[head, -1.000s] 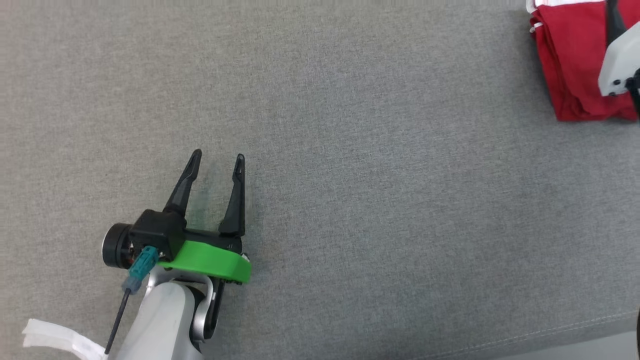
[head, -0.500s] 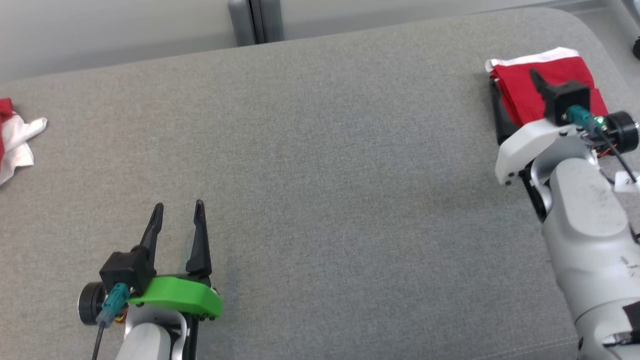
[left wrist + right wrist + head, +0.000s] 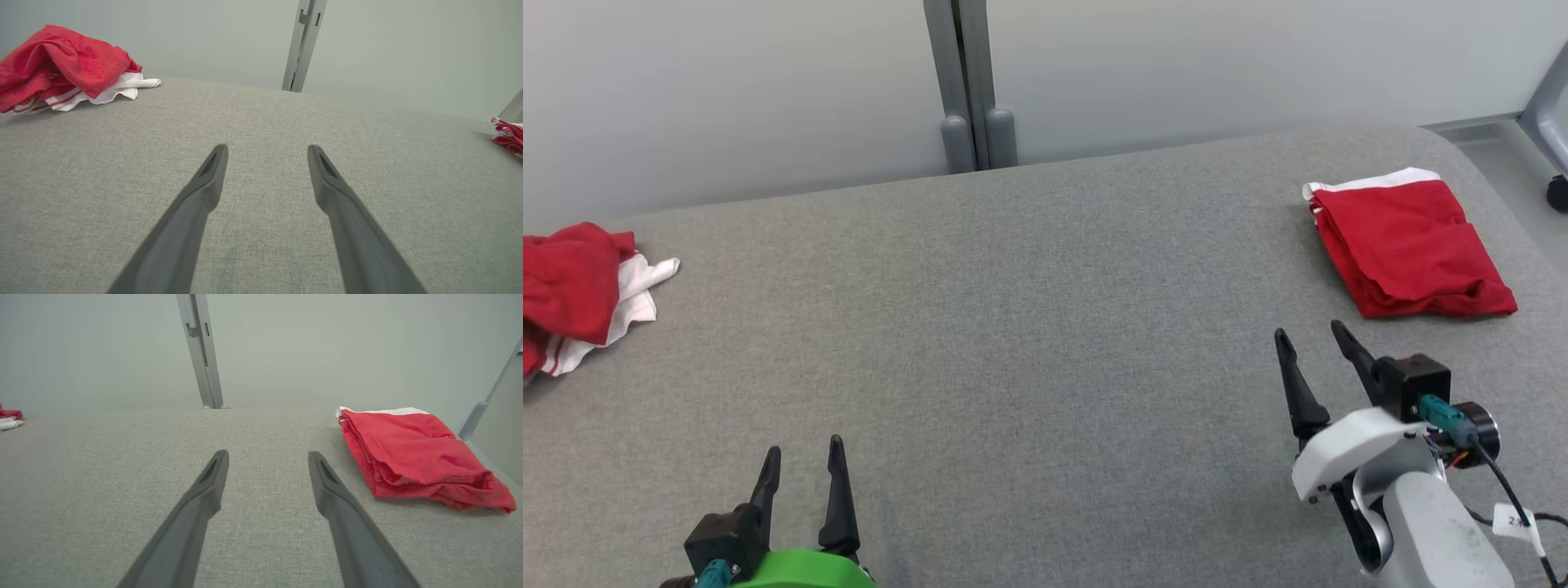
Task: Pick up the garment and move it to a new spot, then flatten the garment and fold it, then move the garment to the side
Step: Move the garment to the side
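Head view: folded garment point(image 3: 1409, 245), red with a white edge, lies flat at the far right of the counter point(image 3: 1045, 327). Crumpled garment point(image 3: 564, 286), red and white, far left. Left hand point(image 3: 803, 445), right hand point(image 3: 1308, 328): both spread wide, empty, touching neither garment.

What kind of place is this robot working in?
Likely a robot test lab for folding: a grey fabric-covered table, plain partition panels behind, a folded red garment and a crumpled garment.

Head camera looks down along the bench point(image 3: 1045, 327); wrist cameras skim it low, facing the shared post point(image 3: 968, 82), seemingly parallel.
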